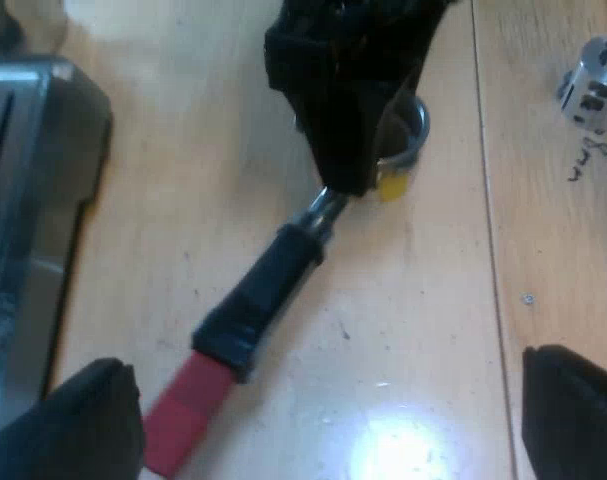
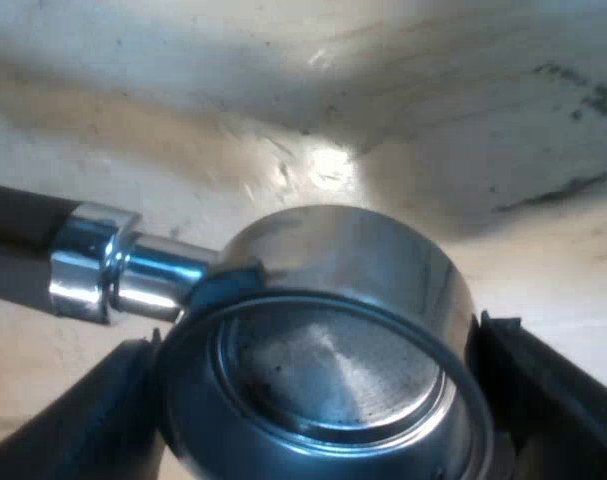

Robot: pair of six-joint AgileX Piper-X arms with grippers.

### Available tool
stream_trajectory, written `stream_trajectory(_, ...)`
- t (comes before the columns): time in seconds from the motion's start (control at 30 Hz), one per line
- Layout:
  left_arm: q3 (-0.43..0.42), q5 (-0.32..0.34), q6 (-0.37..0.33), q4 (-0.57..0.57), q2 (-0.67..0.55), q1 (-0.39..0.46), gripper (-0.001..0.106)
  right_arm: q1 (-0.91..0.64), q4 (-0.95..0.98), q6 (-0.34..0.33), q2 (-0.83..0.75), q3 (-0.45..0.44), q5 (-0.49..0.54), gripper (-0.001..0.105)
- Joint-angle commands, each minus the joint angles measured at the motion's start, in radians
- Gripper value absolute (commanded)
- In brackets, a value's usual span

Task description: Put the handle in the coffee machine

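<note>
Steel holder sits at wood table, near espresso machine, not yet locked in; whether resting or just lifted we cannot tell. Our right gripper clenches basket from both sides, fingers tight against steel: grip at heavy end, we judge, leaves handle free to swing toward machine front. Red end points at our left gripper, fingers spread wide, holding nothing, probably placed to steady handle. Lift and lock remain.

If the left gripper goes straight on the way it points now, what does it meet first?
Probably the holder's dark handle, lying on the table ahead of the left gripper and its open fingers; otherwise the bare table. Depth is unclear.
</note>
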Motion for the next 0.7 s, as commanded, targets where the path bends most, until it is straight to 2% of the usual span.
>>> stream_trajectory(0.03,-0.005,0.000,0.043,0.002,-0.001,-0.004,0.079,-0.032,0.066,-0.231,-0.014,-0.053,-0.044,0.000)
stream_trajectory(0.07,-0.005,0.000,0.058,0.002,-0.001,-0.004,0.079,-0.038,0.080,-0.269,-0.014,-0.062,-0.048,0.000)
stream_trajectory(0.1,-0.005,0.000,0.071,0.002,-0.001,-0.004,0.078,-0.054,0.120,-0.335,-0.014,-0.089,-0.066,0.000)
stream_trajectory(0.13,-0.005,0.000,0.073,0.002,-0.001,-0.004,0.077,-0.058,0.135,-0.355,-0.014,-0.096,-0.069,0.000)
stream_trajectory(0.2,-0.005,0.002,0.078,0.002,0.002,-0.004,0.075,-0.070,0.187,-0.444,-0.014,-0.132,-0.072,0.000)
stream_trajectory(0.3,-0.005,0.008,0.094,0.002,0.020,-0.004,0.075,-0.069,0.229,-0.518,-0.014,-0.164,-0.071,0.000)
stream_trajectory(0.4,-0.005,0.013,0.108,0.012,0.043,-0.007,0.075,-0.069,0.241,-0.521,-0.014,-0.179,-0.074,0.000)
stream_trajectory(0.47,-0.005,0.019,0.116,0.022,0.052,-0.017,0.076,-0.069,0.240,-0.546,-0.014,-0.182,-0.103,0.000)
stream_trajectory(0.53,-0.005,0.017,0.128,0.032,0.064,-0.057,0.076,-0.069,0.240,-0.546,-0.014,-0.182,-0.114,0.000)
stream_trajectory(0.63,-0.005,-0.003,0.128,0.028,0.068,-0.086,0.076,-0.069,0.246,-0.546,-0.014,-0.182,-0.118,0.000)
stream_trajectory(0.7,-0.005,-0.039,0.112,0.007,0.075,-0.117,0.076,-0.069,0.251,-0.546,-0.014,-0.182,-0.128,0.000)
